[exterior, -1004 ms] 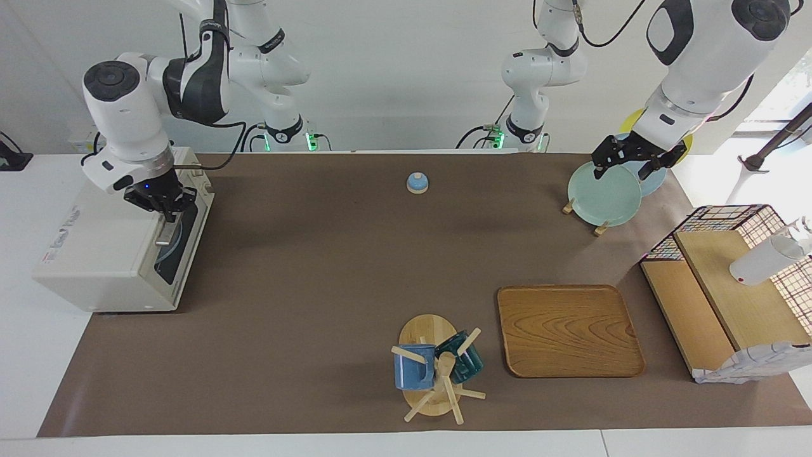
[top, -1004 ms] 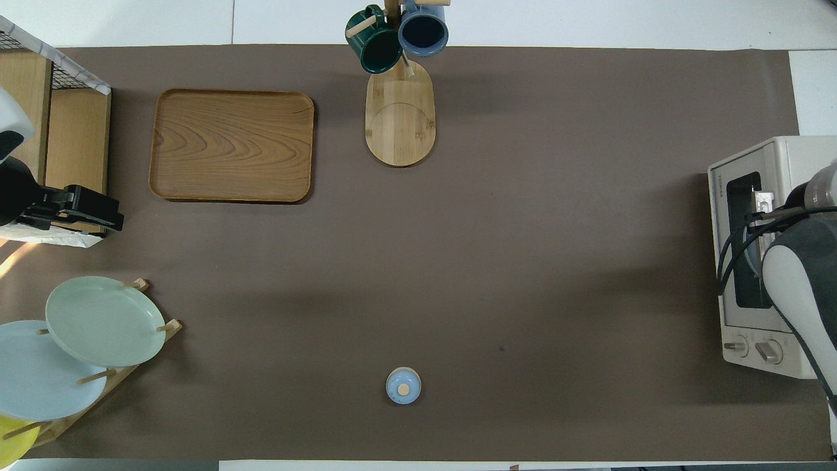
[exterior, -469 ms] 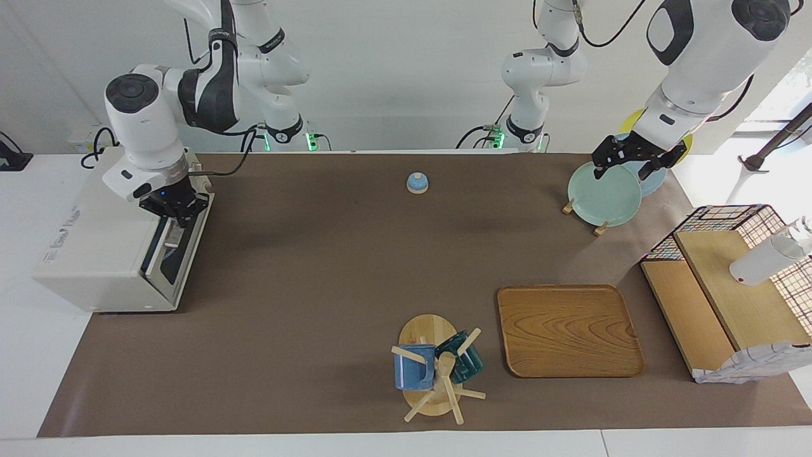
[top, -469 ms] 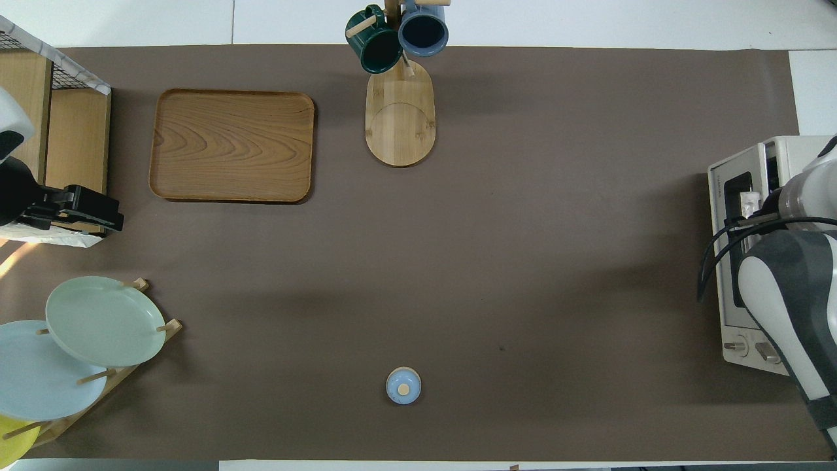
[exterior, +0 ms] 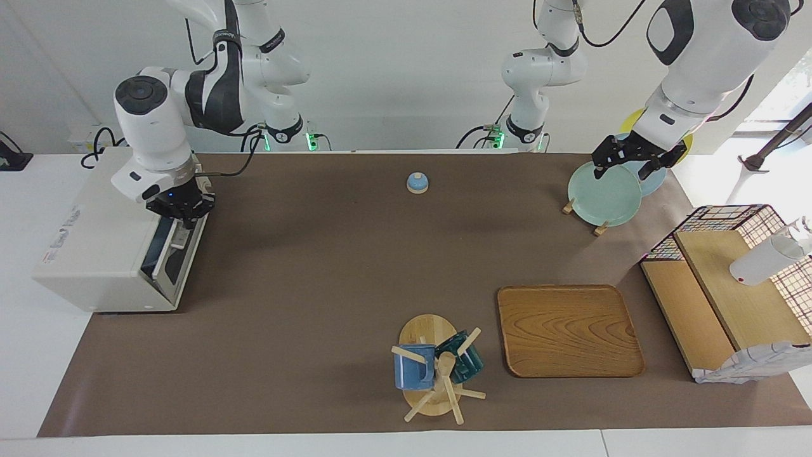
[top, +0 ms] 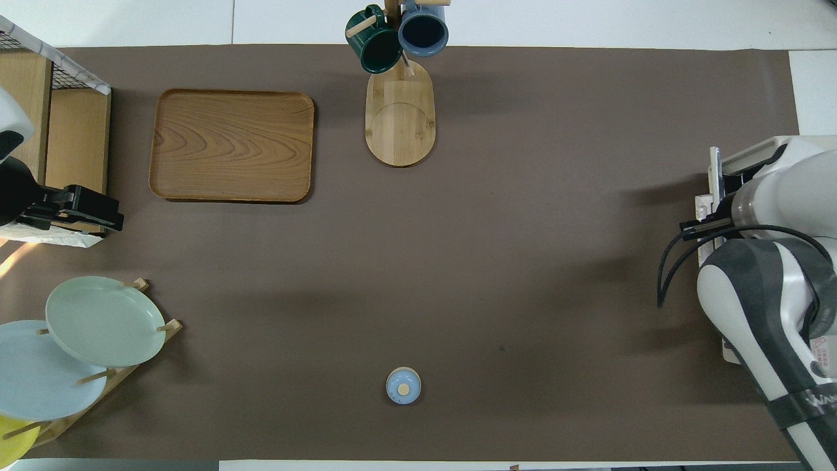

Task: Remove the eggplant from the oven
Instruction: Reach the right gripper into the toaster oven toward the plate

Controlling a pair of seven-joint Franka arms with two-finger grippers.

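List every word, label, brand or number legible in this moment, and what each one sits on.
Red lettering on the top of the oven: present, too blurred to read.
Small sticker with red print on the right arm: too small to read.
Dark lettering on the same arm's band, at the picture's edge: cut off, unreadable.
Nothing else carries text.

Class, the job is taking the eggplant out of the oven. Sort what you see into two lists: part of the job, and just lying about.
Job: oven; oven handle, gripped by the shut right tool. Eggplant not visible.
Lying about: wooden tray; mug rack; plates; blue bell; shelf basket. The open left tool waits over the plates.
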